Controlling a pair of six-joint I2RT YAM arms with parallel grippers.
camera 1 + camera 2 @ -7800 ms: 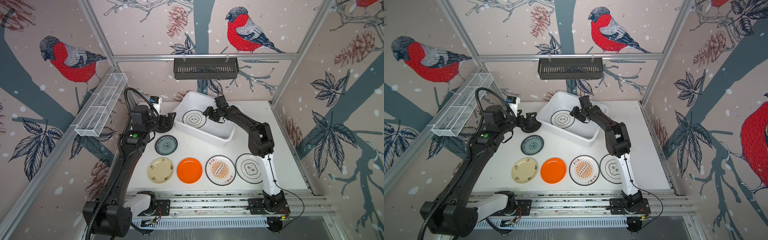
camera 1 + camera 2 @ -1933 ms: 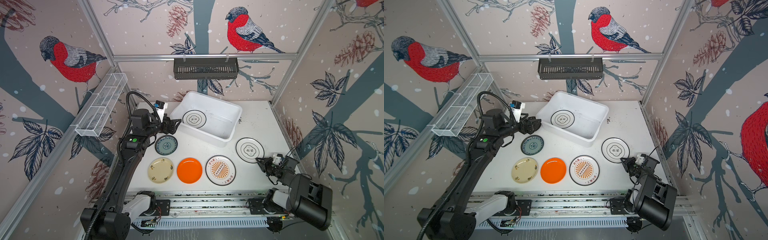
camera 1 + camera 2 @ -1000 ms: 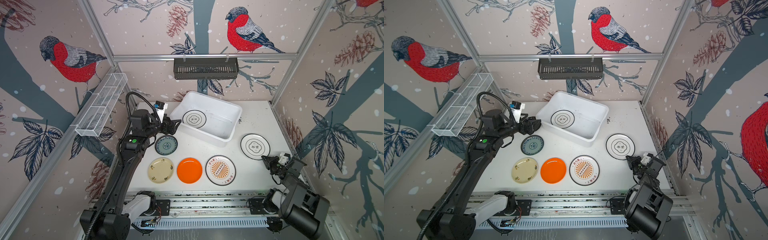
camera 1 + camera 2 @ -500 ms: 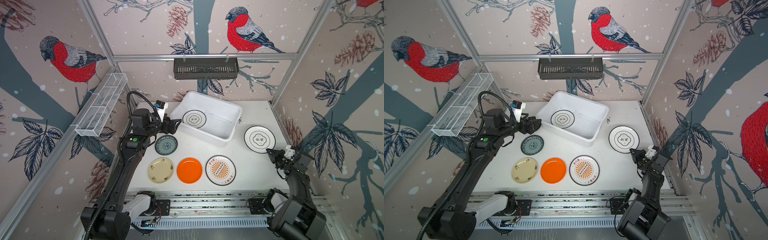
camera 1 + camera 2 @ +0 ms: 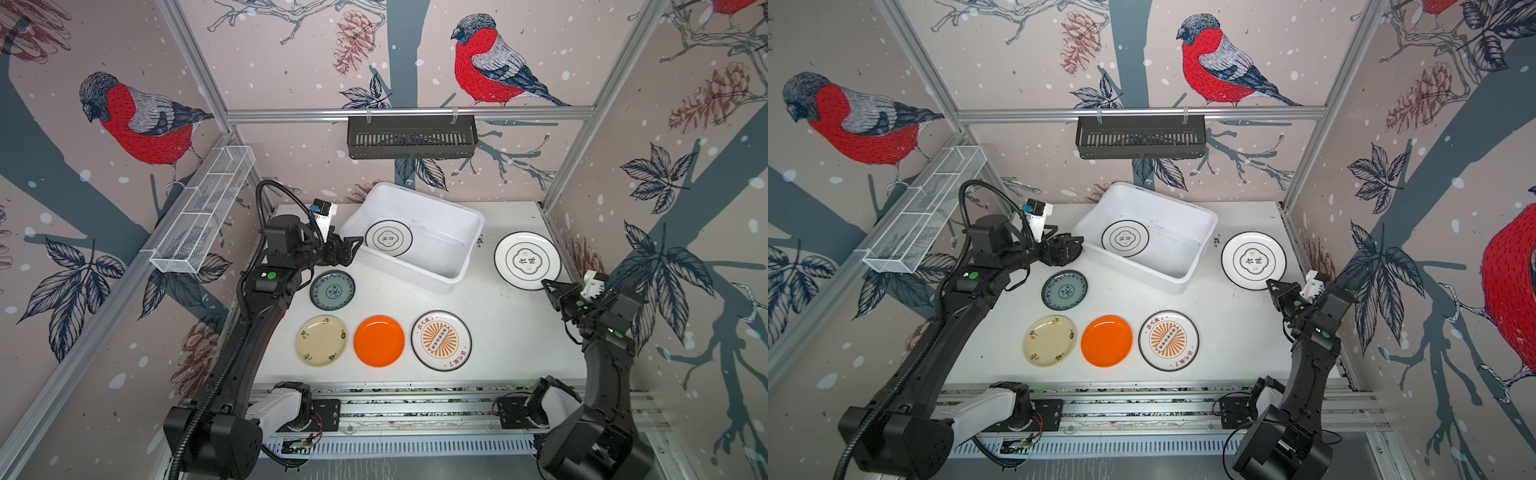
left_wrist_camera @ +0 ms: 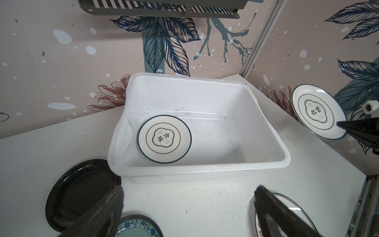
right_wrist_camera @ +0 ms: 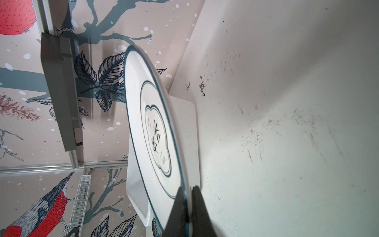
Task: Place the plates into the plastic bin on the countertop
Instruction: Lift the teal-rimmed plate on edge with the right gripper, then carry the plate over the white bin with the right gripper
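Gripping: right gripper (image 5: 545, 284) jaws clamped on near rim of held emblem plate (image 5: 527, 259), thin edge pinched between the tips.
Held plate pose: raised off the countertop (image 5: 498, 328), tilted, whole disc stretching ahead of the right jaws, far edge free.
Left gripper (image 5: 351, 249): jaws wide apart, nothing between them, hovering.
Plastic bin (image 5: 440, 249): straight ahead of the left jaws, long side wall nearest. One tip looks just off the bin's corner, contact unclear from above.
Bin contents: second emblem plate (image 5: 388, 237) flat on the floor, at the end closest to the left jaws. Rest of floor bare.
Black plate (image 6: 82, 192): on countertop just outside one left jaw, rim close against bin's corner. Hidden under the arm in both top views.
Teal plate (image 5: 332, 290): on countertop beneath the left jaws, toward their base, apart from bin wall.
Row: cream plate (image 5: 321, 340), orange plate (image 5: 379, 340), sunburst plate (image 5: 441, 340) side by side, near but not touching, well behind both sets of jaws.
Open room: bare countertop between bin's far end wall and the right jaws. Bare patch also between sunburst plate and the right arm.
Edge: held plate's outer rim close to the countertop's side rail.
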